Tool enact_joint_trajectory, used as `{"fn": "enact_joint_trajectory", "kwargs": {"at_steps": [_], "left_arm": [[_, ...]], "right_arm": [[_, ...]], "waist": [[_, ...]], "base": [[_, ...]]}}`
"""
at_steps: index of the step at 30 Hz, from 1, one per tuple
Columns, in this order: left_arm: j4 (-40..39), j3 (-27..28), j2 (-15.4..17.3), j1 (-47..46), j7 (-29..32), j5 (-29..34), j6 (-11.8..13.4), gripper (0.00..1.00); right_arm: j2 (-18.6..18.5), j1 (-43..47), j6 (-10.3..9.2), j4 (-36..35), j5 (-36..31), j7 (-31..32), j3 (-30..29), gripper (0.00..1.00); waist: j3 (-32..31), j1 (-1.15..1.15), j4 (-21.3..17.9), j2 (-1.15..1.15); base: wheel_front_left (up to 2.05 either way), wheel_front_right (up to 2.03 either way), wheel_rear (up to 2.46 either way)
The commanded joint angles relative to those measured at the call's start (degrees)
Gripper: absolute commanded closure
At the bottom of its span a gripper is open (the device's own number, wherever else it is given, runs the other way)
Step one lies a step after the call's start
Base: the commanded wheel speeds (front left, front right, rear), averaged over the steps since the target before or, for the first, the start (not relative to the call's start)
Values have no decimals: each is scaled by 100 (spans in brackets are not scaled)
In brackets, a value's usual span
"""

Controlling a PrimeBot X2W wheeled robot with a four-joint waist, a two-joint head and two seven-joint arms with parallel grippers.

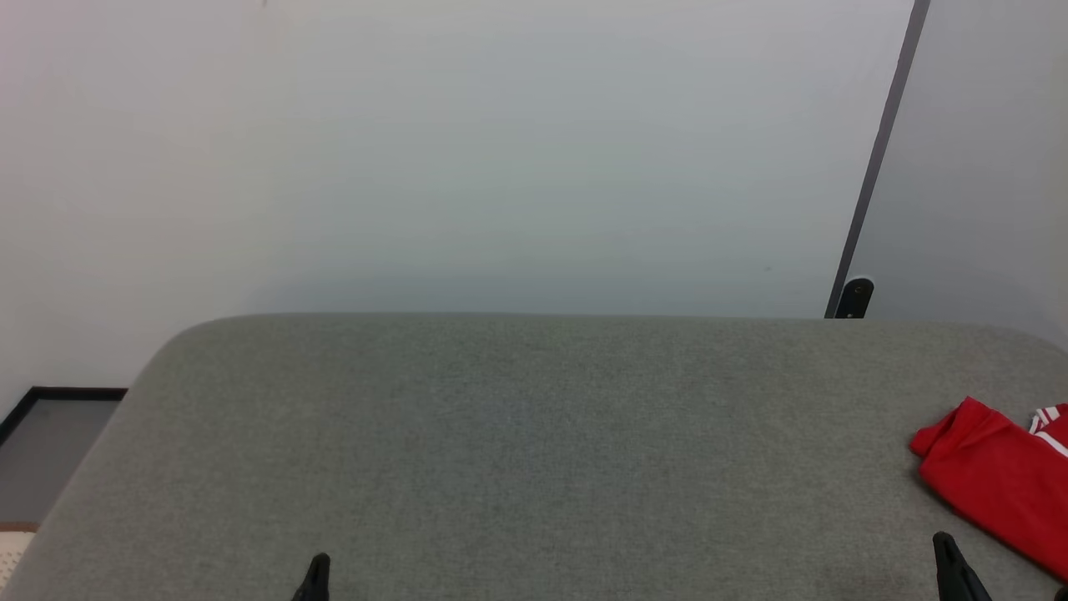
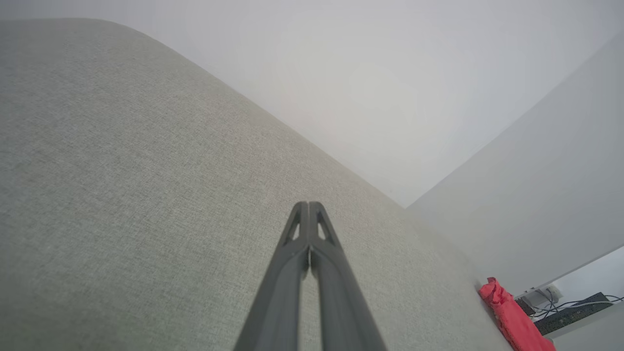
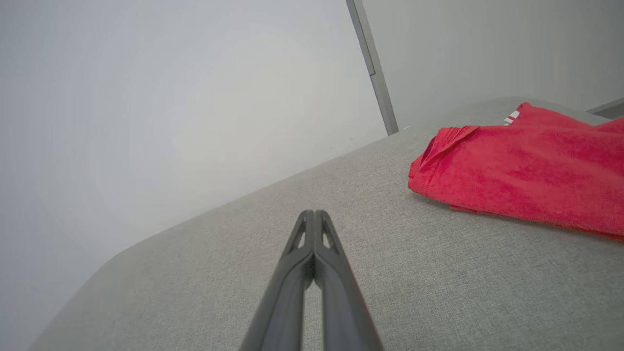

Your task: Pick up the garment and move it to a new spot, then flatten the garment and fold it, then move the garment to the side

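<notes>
Pale grey wall [image 1: 501, 150] is seen across the upper half of the head view, crossed at the upper right by a slanted dark strip [image 1: 876, 159], and a patch of floor [image 1: 50, 451] is glimpsed at the far left. The lower half is taken up by a grey, fabric-covered desk [image 1: 534, 434] with rounded corners. The garment [image 1: 997, 476], bright red with a trace of white striping, is found bunched at the right edge of the frame, lying on the desk. The left claw [image 1: 319, 561] is seen at the bottom edge left of centre, and the right claw [image 1: 944, 547] at the bottom right, just left of the garment and apart from it. In the left wrist view, the left claw [image 2: 308, 205] is shown with its two dark fingers pressed together at the tips, nothing being held, above bare desk [image 2: 122, 195]; the garment [image 2: 512, 317] is seen small at the lower right, well apart, with cables [image 2: 565, 307] beyond it. In the right wrist view, the right claw [image 3: 314, 213] is likewise shown closed tip to tip and empty over the desk [image 3: 438, 273], while the garment [image 3: 521, 170] is spread at the right of the frame, near the fingers but not touched by them.
</notes>
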Motion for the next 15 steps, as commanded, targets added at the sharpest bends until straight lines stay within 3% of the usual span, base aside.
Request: {"fn": "enact_joint_trajectory", "kwargs": {"at_steps": [1,15], "left_arm": [[-84,65,-3,-198,42,-196,-14,100],[-113,259,-123,-442,337,-1136,-22,100]], "right_arm": [[-15,-213,0,-61,240,44,-32,100],[76,-481,-1,-10,1425,322,-64,100]], "waist": [[24,0,-6,0],[199,0,-41,0]], "base": [[0,0,0],[0,0,0]]}}
